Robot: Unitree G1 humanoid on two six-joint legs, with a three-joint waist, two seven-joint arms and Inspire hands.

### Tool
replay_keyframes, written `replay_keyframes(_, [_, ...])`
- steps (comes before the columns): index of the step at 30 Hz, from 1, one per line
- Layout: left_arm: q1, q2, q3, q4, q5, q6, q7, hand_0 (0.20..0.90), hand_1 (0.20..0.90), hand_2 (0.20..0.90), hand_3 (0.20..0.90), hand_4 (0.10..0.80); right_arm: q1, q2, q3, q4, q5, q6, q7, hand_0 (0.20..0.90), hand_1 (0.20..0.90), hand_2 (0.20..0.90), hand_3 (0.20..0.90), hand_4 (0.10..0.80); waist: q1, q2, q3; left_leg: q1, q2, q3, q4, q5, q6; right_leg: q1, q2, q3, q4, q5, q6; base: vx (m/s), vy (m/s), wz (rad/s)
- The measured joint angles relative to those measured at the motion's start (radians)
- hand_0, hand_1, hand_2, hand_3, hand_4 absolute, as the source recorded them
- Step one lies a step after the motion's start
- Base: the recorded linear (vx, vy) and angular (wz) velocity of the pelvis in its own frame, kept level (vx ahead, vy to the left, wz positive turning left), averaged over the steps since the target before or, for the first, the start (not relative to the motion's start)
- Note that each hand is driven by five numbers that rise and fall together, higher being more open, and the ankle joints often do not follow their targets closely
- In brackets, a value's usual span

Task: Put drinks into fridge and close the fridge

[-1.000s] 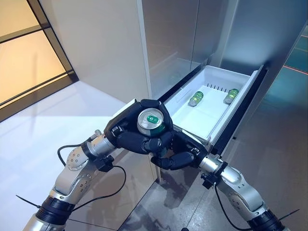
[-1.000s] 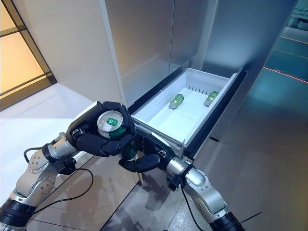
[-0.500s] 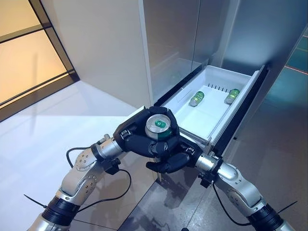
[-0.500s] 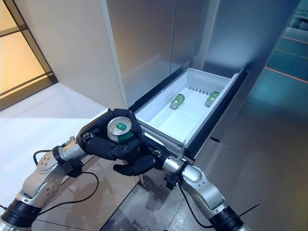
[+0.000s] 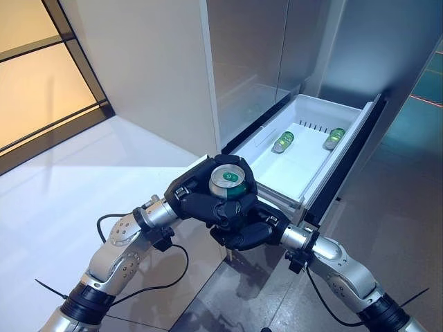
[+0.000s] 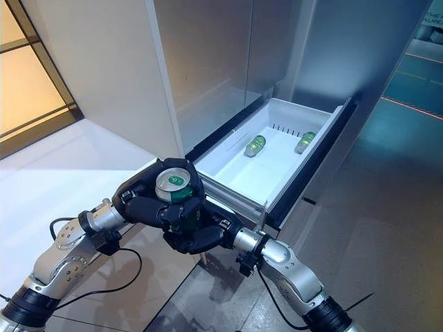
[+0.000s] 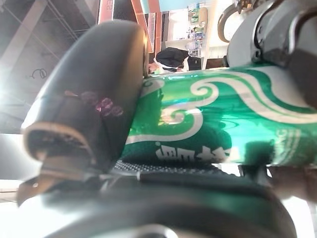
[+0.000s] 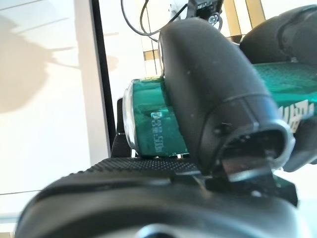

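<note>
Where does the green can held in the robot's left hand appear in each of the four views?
Left eye view: green can at lower centre, silver top up, held by the left hand, with the right hand closing around it.
Right eye view: lower left of centre.
Left wrist view: its green side fills the middle.
Right wrist view: behind the thumb.
Shared landmark: the open white fridge drawer in both eye views.

A showroom-like kitchen: steel fridge (image 5: 277, 48) with pulled-out drawer (image 5: 304, 149).

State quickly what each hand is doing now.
Left hand: shut on the can.
Right hand: closing on the same can, from below.
</note>
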Motion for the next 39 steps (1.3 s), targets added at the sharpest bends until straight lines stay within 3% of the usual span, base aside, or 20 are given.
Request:
replay_keyframes(16, [0.000, -0.014, 0.001, -0.001, 0.016, -0.011, 0.000, 0.302, 0.302, 0.302, 0.203, 0.103, 0.000, -0.014, -0.003, -0.019, -0.013, -0.004, -0.015, 0.300, 0.300, 0.300, 0.200, 0.100, -0.002, -0.001, 0.000, 0.001, 0.000, 0.002, 0.000, 0.000, 0.000, -0.001, 0.001, 0.003, 0.000, 0.001, 0.001, 0.000, 0.000, 0.00])
replay_keyframes(17, [0.000, -0.015, 0.001, -0.002, 0.016, -0.016, 0.000, 0.853, 0.853, 0.853, 0.845, 0.745, 0.000, -0.015, -0.004, -0.023, -0.015, -0.004, -0.018, 0.300, 0.300, 0.300, 0.200, 0.100, -0.002, -0.001, 0.000, 0.001, 0.000, 0.003, 0.000, 0.000, 0.000, -0.001, 0.001, 0.003, 0.000, 0.001, 0.001, 0.000, 0.000, 0.00])
replay_keyframes(18, [0.000, -0.015, 0.001, -0.002, 0.017, -0.023, 0.000, 0.900, 0.900, 0.900, 0.900, 0.800, 0.000, -0.016, -0.006, -0.028, -0.019, -0.004, -0.020, 0.300, 0.300, 0.300, 0.200, 0.100, -0.003, -0.002, 0.000, 0.001, 0.000, 0.003, 0.000, 0.000, 0.000, -0.001, 0.001, 0.003, 0.000, 0.001, 0.001, 0.000, 0.000, 0.00])
replay_keyframes(24, [0.000, -0.039, 0.001, -0.009, 0.026, -0.041, 0.012, 0.900, 0.900, 0.900, 0.900, 0.800, 0.000, -0.044, -0.027, -0.053, -0.025, 0.002, -0.030, 0.300, 0.300, 0.300, 0.200, 0.100, -0.002, -0.010, 0.005, 0.001, 0.000, 0.005, 0.000, 0.000, 0.000, -0.001, 0.002, 0.005, 0.000, 0.001, 0.001, 0.000, 0.000, 0.00])
replay_keyframes(31, [0.000, -0.079, 0.011, -0.046, 0.058, -0.154, 0.092, 0.900, 0.900, 0.900, 0.900, 0.800, 0.000, -0.041, -0.064, -0.089, -0.032, 0.020, -0.084, 0.300, 0.300, 0.300, 0.200, 0.100, -0.002, -0.025, 0.014, 0.000, 0.000, 0.006, 0.000, -0.001, 0.001, -0.003, 0.003, 0.006, 0.000, 0.001, 0.001, 0.000, 0.000, 0.00])
replay_keyframes(39, [0.000, -0.103, 0.090, -0.130, 0.042, -0.244, 0.114, 0.900, 0.900, 0.900, 0.900, 0.800, 0.000, -0.043, -0.157, -0.083, -0.149, 0.047, -0.178, 0.300, 0.300, 0.300, 0.200, 0.100, 0.003, -0.032, 0.019, -0.001, -0.002, 0.004, 0.000, -0.001, 0.001, -0.002, 0.003, 0.005, 0.000, 0.001, 0.002, 0.012, -0.003, 0.00])
